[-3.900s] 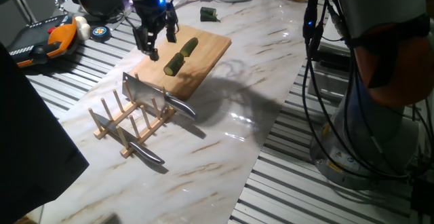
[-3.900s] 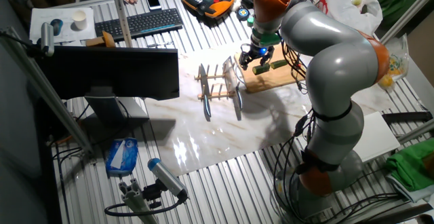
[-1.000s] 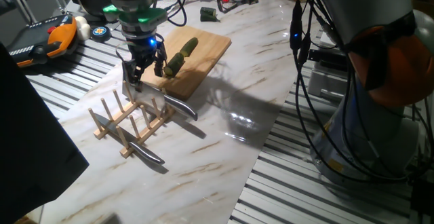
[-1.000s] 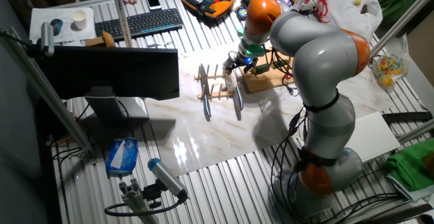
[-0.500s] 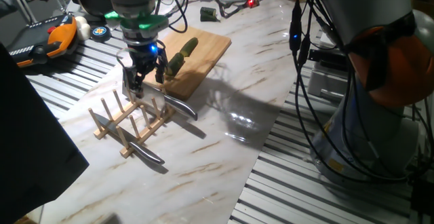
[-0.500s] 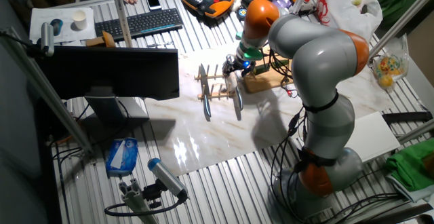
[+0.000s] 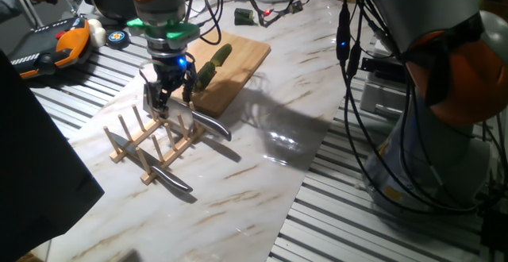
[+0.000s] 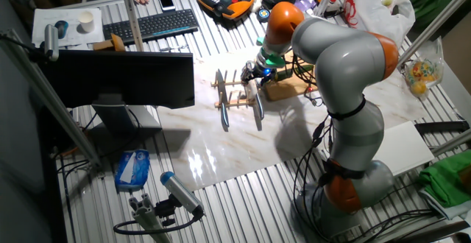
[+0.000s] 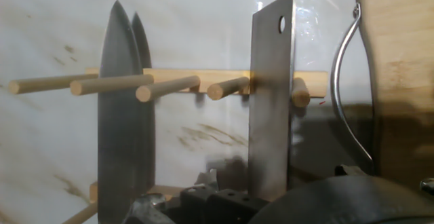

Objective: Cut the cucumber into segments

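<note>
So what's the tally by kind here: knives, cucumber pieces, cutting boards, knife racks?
Knives: 2 (cleaver, pointed knife)
Cucumber pieces on the board: 2
Wooden cutting board: 1
Wooden knife rack: 1
Total: 6

I am looking into a robotics lab, not a kitchen. The marble-look tabletop [image 7: 262, 127] sits on aluminium rails, cables [image 7: 361, 95] hang beside it, and an orange teach pendant [image 7: 55, 46], a monitor [image 8: 118, 77] and a keyboard [image 8: 151, 25] surround the arm.
</note>
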